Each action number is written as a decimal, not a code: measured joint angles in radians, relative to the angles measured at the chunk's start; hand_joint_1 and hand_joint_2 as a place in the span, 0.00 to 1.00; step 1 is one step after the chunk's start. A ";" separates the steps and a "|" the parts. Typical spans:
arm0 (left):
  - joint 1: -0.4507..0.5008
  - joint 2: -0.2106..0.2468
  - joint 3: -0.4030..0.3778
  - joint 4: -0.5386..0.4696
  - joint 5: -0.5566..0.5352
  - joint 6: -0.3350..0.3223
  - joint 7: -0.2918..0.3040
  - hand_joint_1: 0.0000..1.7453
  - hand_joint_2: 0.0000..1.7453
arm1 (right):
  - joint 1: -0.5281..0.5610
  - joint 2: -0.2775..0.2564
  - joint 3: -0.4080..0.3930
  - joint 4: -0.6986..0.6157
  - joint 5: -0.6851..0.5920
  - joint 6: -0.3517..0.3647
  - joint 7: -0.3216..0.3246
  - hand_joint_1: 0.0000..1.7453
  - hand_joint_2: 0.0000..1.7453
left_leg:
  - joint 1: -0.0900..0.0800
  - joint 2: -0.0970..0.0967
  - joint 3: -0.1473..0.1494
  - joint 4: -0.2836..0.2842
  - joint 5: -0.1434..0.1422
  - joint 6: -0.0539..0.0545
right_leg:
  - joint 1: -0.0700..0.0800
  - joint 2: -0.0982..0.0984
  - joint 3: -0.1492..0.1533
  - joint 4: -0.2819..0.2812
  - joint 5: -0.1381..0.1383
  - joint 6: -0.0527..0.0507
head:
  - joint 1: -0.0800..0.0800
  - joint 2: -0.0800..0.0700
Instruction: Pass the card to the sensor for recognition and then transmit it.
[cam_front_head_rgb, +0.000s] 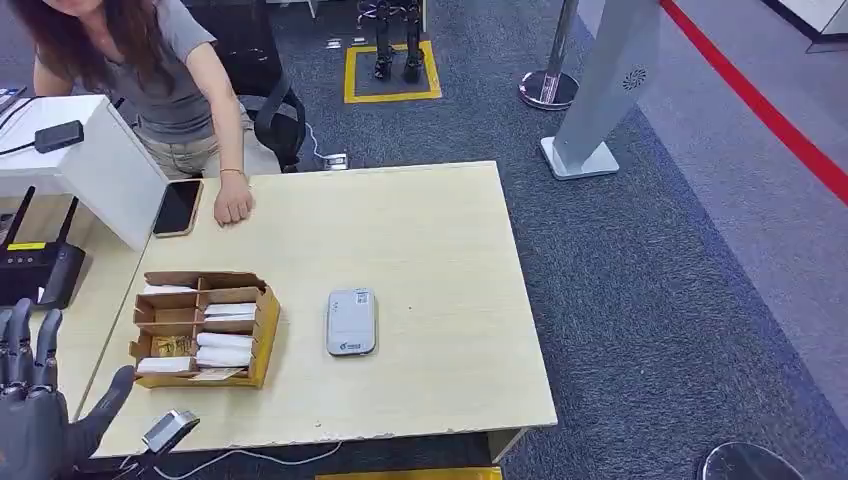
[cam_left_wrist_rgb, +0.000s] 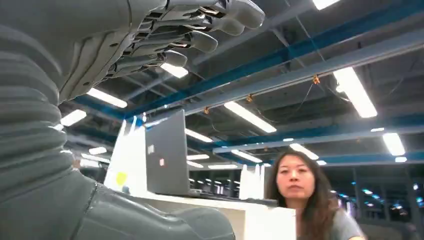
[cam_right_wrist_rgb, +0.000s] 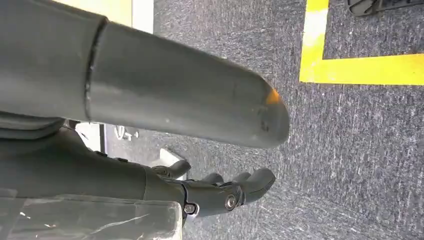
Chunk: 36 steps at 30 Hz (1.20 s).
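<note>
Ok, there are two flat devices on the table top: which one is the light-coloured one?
The grey-white card sensor, lying alone mid-table right of the cardboard card box. The other, a black phone, lies at the far edge beside the person's hand.

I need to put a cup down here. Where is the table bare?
Bare: the table to the right of the card reader, up to its right edge, and the middle strip between the person's hand and the card box. Crowded: the left side, with box, phone and router.
</note>
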<state>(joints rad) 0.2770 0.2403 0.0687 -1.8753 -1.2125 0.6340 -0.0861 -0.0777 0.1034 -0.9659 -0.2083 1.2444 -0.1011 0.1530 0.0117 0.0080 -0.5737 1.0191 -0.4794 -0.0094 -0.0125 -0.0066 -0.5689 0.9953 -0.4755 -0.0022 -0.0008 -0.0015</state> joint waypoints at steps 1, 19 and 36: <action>0.006 -0.002 0.000 0.000 -0.026 0.000 0.019 0.00 1.00 | 0.000 0.001 -0.002 0.000 0.000 -0.001 0.000 0.00 0.00 | 0.000 0.000 0.000 0.000 0.000 0.000 | 0.000 0.000 0.000 0.000 0.000 0.000 | 0.000 0.000; 0.035 0.057 -0.151 0.151 -0.276 -0.168 0.345 0.00 1.00 | 0.000 0.004 -0.029 0.000 -0.002 -0.003 0.003 0.00 0.00 | 0.000 0.000 0.000 0.000 0.000 0.000 | 0.000 0.000 0.000 0.000 0.000 0.000 | 0.000 0.000; -0.003 0.080 -0.234 0.204 -0.242 -0.196 0.345 0.00 1.00 | 0.000 0.004 -0.035 0.000 0.000 -0.005 0.002 0.00 0.00 | 0.000 0.000 0.001 0.000 0.000 0.000 | 0.000 0.000 0.000 0.000 0.000 0.000 | 0.000 0.000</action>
<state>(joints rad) 0.2735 0.3201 -0.1656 -1.6712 -1.4542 0.4383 0.2590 -0.0777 0.1072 -1.0006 -0.2083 1.2448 -0.1057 0.1549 0.0118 0.0083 -0.5732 1.0191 -0.4797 -0.0095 -0.0124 -0.0062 -0.5690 0.9951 -0.4755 -0.0022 -0.0008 -0.0015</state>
